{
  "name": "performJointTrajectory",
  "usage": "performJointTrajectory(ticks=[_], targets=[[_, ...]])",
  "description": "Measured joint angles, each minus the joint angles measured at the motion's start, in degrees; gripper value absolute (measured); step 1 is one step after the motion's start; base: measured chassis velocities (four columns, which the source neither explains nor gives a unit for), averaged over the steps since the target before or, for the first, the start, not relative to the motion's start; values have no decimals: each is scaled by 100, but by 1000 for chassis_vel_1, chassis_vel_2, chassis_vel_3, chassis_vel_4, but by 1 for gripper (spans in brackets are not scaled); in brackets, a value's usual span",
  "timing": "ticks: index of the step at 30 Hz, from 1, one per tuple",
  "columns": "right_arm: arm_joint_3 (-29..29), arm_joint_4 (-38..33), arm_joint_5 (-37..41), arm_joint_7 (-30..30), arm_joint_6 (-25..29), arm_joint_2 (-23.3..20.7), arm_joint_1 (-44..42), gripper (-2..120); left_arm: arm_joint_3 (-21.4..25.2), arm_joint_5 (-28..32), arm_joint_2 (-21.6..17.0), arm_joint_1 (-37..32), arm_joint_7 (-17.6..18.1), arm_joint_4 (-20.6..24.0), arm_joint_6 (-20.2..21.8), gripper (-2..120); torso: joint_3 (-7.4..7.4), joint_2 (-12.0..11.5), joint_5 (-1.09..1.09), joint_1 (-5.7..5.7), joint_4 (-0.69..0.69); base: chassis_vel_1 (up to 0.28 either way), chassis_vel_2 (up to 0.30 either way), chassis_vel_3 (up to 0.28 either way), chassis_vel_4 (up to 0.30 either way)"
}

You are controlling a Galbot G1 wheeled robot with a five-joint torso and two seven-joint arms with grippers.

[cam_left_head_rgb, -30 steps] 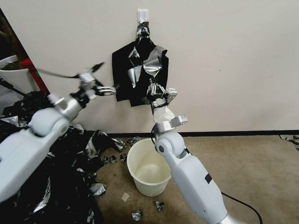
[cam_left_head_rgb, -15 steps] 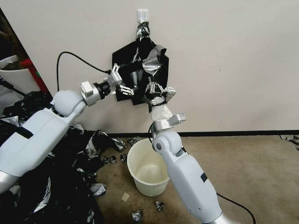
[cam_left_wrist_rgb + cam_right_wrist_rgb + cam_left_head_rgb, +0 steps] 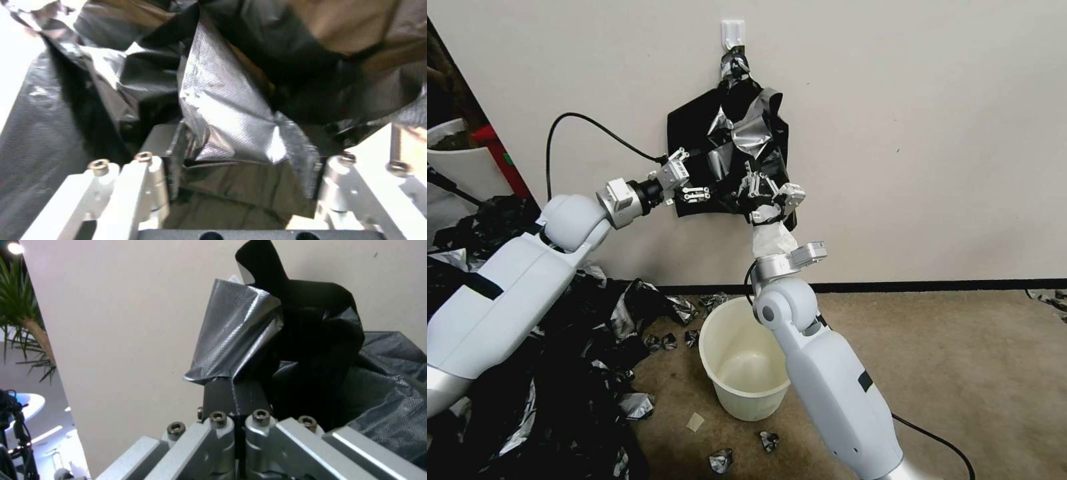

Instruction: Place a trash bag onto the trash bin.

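The trash bag [image 3: 740, 137] hangs on the wall, wrinkled black with silvery folds. My right gripper [image 3: 760, 190] is at its lower right edge, shut on a fold of the trash bag [image 3: 240, 336], as the right wrist view's gripper [image 3: 236, 400] shows. At the bag's lower left my left gripper [image 3: 697, 195] reaches in. In the left wrist view this gripper [image 3: 242, 166] is open, its fingers spread on either side of a silvery fold of the bag [image 3: 227, 110]. The cream-white trash bin [image 3: 747, 393] stands upright and empty on the carpet below, beside my right arm.
A flat black bundle [image 3: 687, 127] hangs behind the bag from a white wall hook [image 3: 733, 32]. A big heap of black bags [image 3: 560, 373] covers the floor at left. A larger white tub [image 3: 460, 167] stands far left. Crumpled scraps [image 3: 720, 460] lie around the bin.
My left arm has swung in from the left and its gripper now reaches the bag's lower left. The right gripper kept its hold and shifted slightly, reshaping the bag's folds.
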State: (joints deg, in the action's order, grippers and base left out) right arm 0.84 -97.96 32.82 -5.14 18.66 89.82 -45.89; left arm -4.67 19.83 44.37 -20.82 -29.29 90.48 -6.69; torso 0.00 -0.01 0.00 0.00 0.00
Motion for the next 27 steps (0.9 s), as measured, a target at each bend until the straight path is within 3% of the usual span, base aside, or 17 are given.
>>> performJointTrajectory(ticks=[3,4,16,20,24,27], targets=[[-18,-12,42,18,-3,11,-7,0,0,-66,14,19,-126,8,29,34,0,0,0,0,0,0,0,0,0],[-18,-12,42,18,-3,11,-7,0,0,-66,14,19,-126,8,29,34,0,0,0,0,0,0,0,0,0],[-58,-85,37,130,-6,6,-50,0,-10,-158,61,85,-171,149,257,76,0,0,0,0,-1,0,0,0,0],[-86,-147,37,149,-8,30,-76,0,-59,-524,131,152,-168,145,278,93,0,0,0,0,-1,0,0,0,0],[-123,-203,39,158,-9,50,-97,0,-80,-603,169,166,-166,126,308,99,0,0,0,-1,-1,0,0,0,0],[-157,-243,51,169,-17,81,-101,0,-90,-602,194,178,-312,83,337,87,0,0,0,-1,0,0,0,0,0]])
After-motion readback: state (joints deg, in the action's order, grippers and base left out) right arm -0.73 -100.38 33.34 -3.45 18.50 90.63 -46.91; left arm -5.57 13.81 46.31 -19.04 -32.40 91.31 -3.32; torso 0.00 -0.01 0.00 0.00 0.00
